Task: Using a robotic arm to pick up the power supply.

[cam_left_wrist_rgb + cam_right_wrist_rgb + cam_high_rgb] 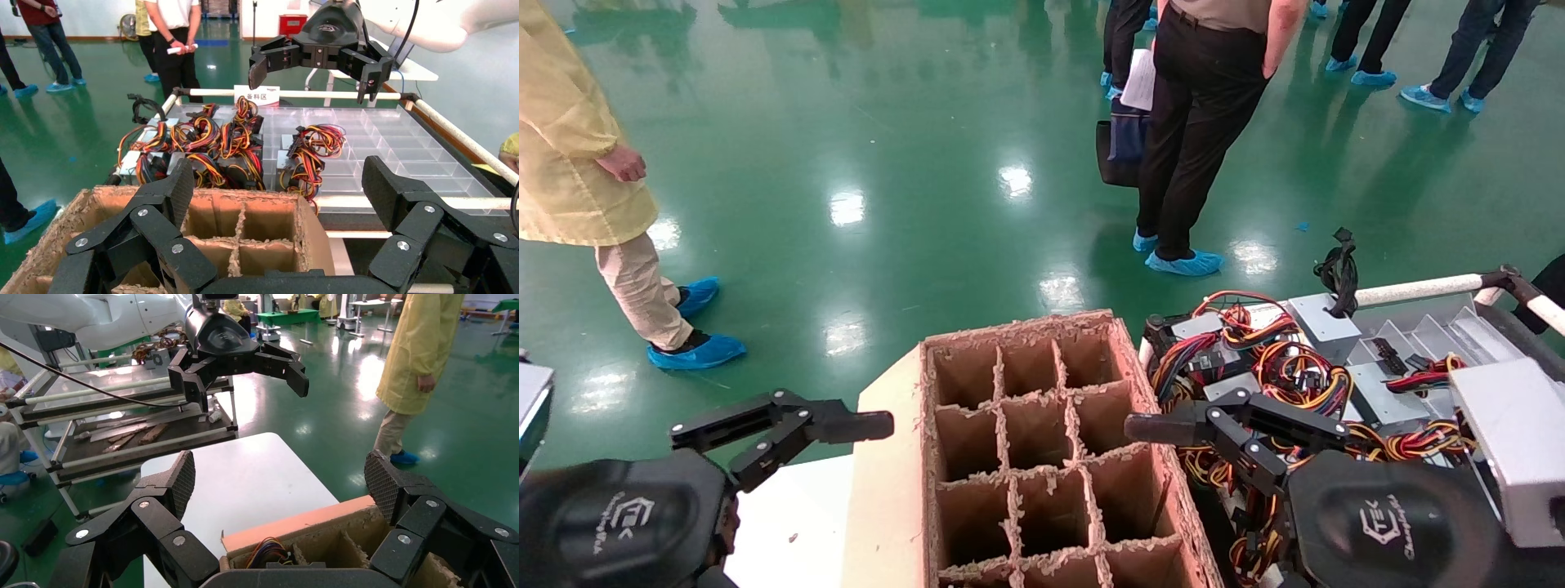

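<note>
Nothing is picked up yet: the power supplies (1324, 322) lie in a heap with their red, yellow and black cables in the clear divided tray (392, 138) on the right, none of them held. The whole grasp is left to do.

The right hand (1164, 429) hovers at the near left edge of that tray, between it and the cardboard divider box (1042, 457), its two black fingers spread wide and empty, pointing left toward the box rather than down at the supplies. It appears it must turn and descend onto a unit.

The left hand (793, 433) hangs left of the box, over the white surface (245, 484), fingers likewise spread and holding nothing. People stand on the green floor (887, 122) beyond.
</note>
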Available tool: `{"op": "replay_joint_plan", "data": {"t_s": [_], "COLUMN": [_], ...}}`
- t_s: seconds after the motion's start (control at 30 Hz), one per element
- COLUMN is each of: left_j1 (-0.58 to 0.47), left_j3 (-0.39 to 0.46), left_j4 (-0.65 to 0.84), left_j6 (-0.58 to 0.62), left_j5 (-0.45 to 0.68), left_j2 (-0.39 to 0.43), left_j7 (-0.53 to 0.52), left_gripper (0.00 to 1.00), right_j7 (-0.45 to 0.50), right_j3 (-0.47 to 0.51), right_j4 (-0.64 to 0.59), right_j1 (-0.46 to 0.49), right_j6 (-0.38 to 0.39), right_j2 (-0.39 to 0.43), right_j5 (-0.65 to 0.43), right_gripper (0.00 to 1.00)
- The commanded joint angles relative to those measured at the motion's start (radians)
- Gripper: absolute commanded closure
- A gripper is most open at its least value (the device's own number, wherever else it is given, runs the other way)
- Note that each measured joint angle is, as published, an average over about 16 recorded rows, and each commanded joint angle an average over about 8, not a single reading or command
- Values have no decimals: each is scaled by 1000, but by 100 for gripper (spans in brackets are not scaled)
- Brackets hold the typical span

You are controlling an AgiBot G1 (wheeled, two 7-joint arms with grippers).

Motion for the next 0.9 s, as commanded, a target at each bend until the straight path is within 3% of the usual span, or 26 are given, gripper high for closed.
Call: {"op": "replay_joint_plan", "data": {"t_s": [0.03,0.9], "left_j1": [0,0], "left_j3": [0,0], "left_j4": [0,0], "left_j6": [0,0], "left_j5": [0,0], "left_j2": [0,0], "left_j7": [0,0], "left_gripper": [0,4], "right_j7": [0,0], "right_j3": [0,0], "right_j4": [0,0], "right_j1": [0,0], "right_j6": [0,0], "right_j2": [0,0], "right_j5": [0,0], "right_gripper": [0,0]}}
